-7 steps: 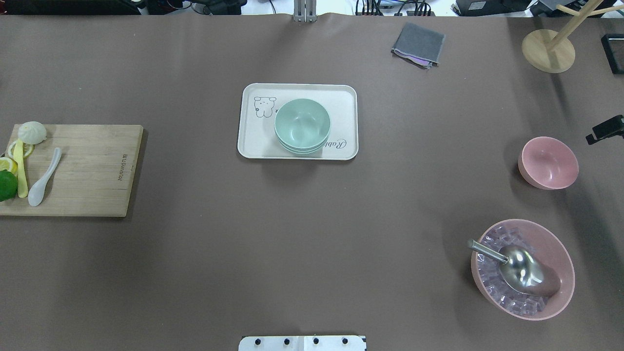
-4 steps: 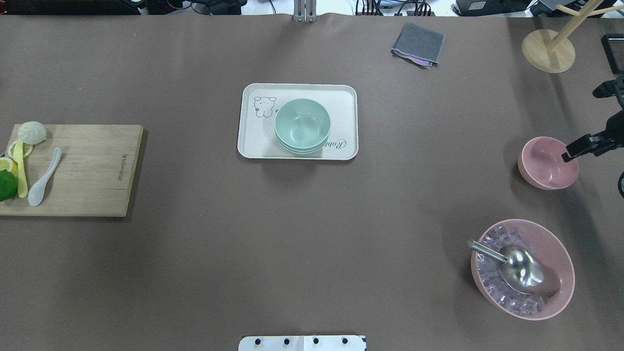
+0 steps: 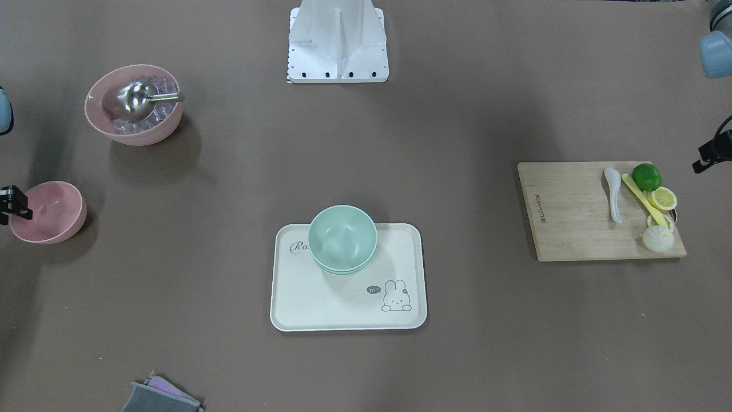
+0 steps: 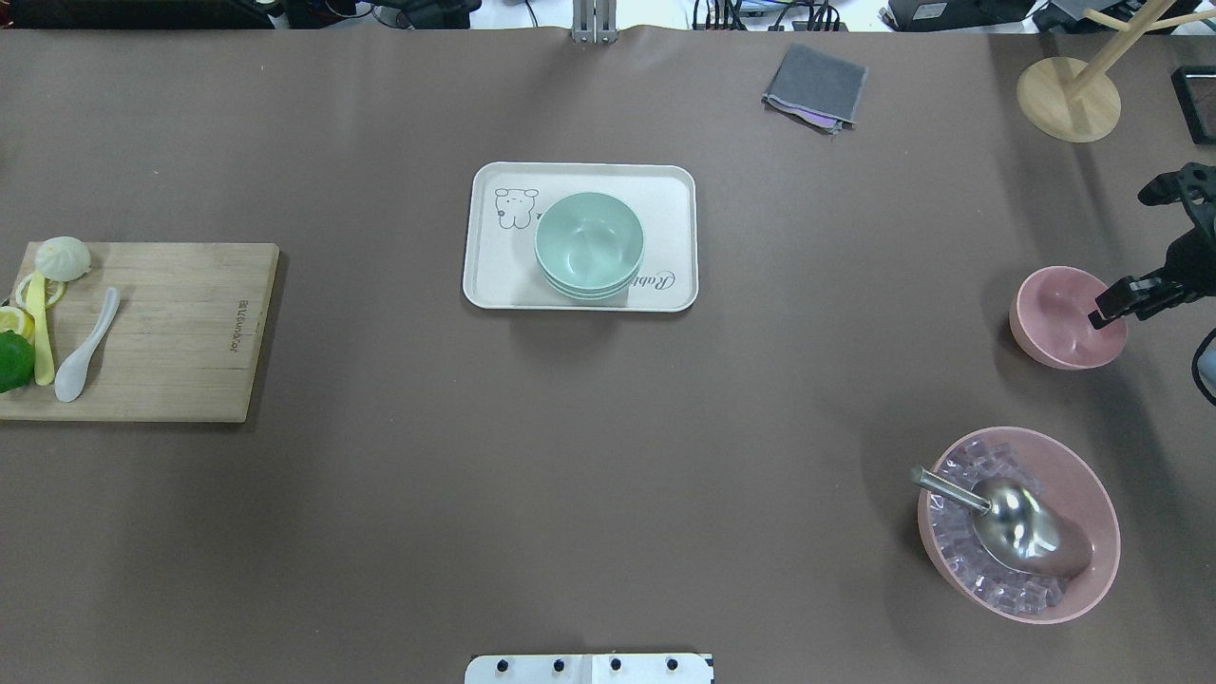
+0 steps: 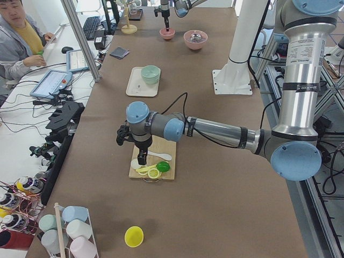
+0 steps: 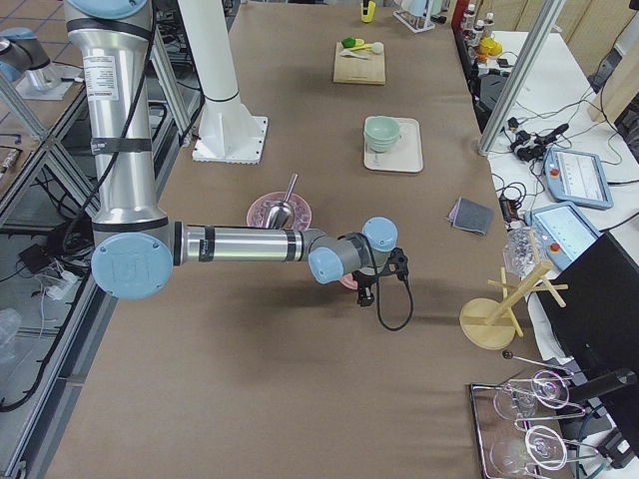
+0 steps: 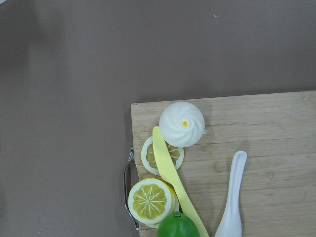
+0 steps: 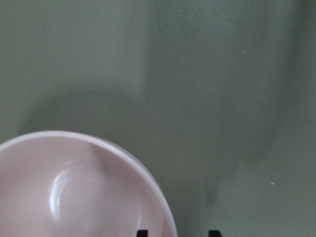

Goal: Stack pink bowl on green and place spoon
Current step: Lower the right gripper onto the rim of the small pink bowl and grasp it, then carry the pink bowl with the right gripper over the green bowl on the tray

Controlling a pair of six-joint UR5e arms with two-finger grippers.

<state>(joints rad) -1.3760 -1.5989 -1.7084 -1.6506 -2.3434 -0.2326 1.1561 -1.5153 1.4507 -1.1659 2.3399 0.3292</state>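
Observation:
The pink bowl (image 4: 1059,318) sits empty on the table at the right, also seen in the front view (image 3: 48,213) and the right wrist view (image 8: 74,192). My right gripper (image 4: 1110,306) is closing at the bowl's right rim. In its wrist view the gripper (image 8: 177,233) has one fingertip on either side of the rim. Stacked green bowls (image 4: 589,242) stand on a cream tray (image 4: 489,285) at the centre. The white spoon (image 4: 85,347) lies on the cutting board (image 4: 180,332). My left gripper (image 5: 141,157) hovers over the board's outer end; I cannot tell its state.
A large pink bowl (image 4: 1092,570) with ice cubes and a metal scoop (image 4: 1016,518) sits near the pink bowl. Lime, lemon slices, a bun (image 7: 181,124) and a yellow knife share the board. A grey cloth (image 4: 815,85) and wooden stand (image 4: 1069,98) are far right.
My right gripper has come in from the table's right edge and settled at the pink bowl's right rim. The bowls and spoon have not moved.

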